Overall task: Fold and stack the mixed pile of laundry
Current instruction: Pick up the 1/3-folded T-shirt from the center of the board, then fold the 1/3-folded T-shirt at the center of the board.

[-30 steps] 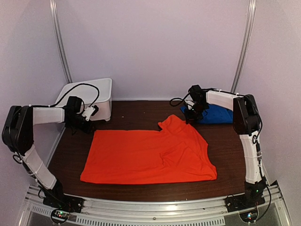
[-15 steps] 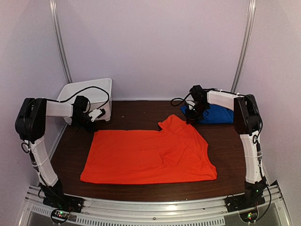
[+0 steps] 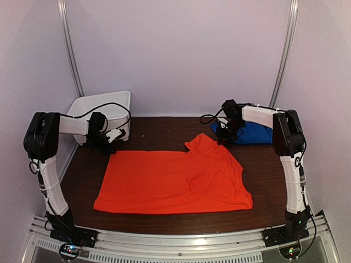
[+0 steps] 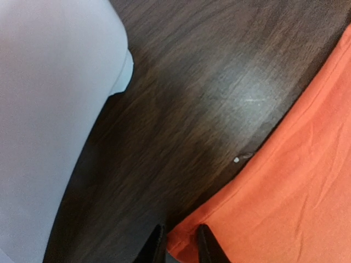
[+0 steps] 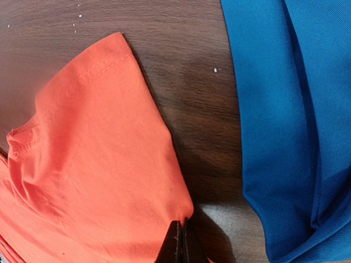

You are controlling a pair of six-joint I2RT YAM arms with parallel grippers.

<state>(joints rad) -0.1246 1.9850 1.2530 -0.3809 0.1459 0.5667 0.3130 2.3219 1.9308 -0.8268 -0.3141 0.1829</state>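
Arm [image 3: 258,115] on right partly hides blue garment [image 3: 251,133] near orange T-shirt [image 3: 170,183].

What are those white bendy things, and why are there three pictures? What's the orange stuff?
Those are two robot arms, the left arm and the right arm, each with a pincher at the end. The wide picture comes from a camera up high. The other two come from small cameras on the wrists. On the table lie an orange shirt, spread out, and a blue cloth at the back right. A white bin stands at the back left. The left gripper is open around a shirt corner. The right gripper is shut, pinching the shirt's edge.
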